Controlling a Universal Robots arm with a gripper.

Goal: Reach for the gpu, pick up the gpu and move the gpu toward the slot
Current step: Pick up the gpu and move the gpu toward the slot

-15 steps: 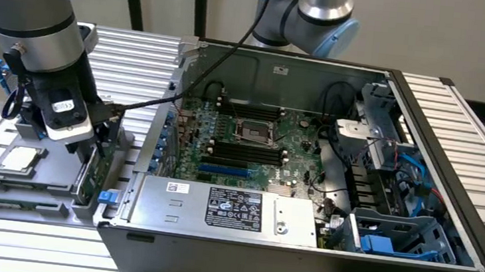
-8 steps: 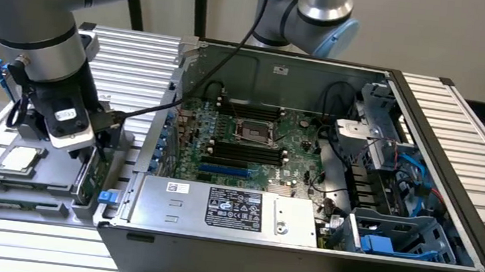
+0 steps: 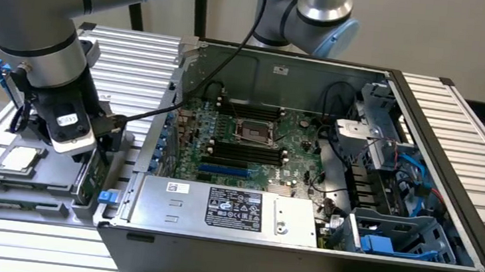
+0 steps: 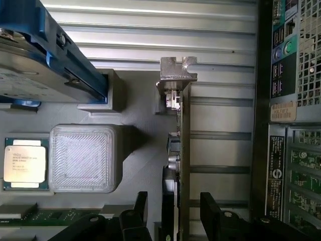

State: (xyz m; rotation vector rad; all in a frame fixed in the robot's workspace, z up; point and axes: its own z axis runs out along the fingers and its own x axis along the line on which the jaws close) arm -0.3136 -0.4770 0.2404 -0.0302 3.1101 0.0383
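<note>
The thin green circuit-board gpu (image 4: 184, 150) stands on its long edge in a grey moulded holder tray (image 4: 140, 115) on the ribbed metal table (image 4: 150, 30), just beside the open black computer case (image 4: 293, 125). From the wrist it is seen edge-on, faces vertical. Its long axis runs parallel to the case's port-studded rear panel. Its narrow silver metal bracket (image 4: 178, 73) is at the end away from the end effector (image 4: 174, 213).

The end effector is released. Its two black fingers (image 4: 139, 208) straddle the card's near end, one on each face, with a gap on both sides, so nothing is gripped.

The card is probably light and stiff along its length but fragile: small components and connectors stick out from one face, and the bare edge is thin. I judge the safest hold to be a pinch across the two flat faces over plain board, clear of the raised parts. That hold should keep the card upright, since a slim board held at one end could tip.

In the same tray lie a silver hard drive with blue side rails (image 4: 45, 60) and a small square silver processor chip (image 4: 25, 163), both well apart from the card.
</note>
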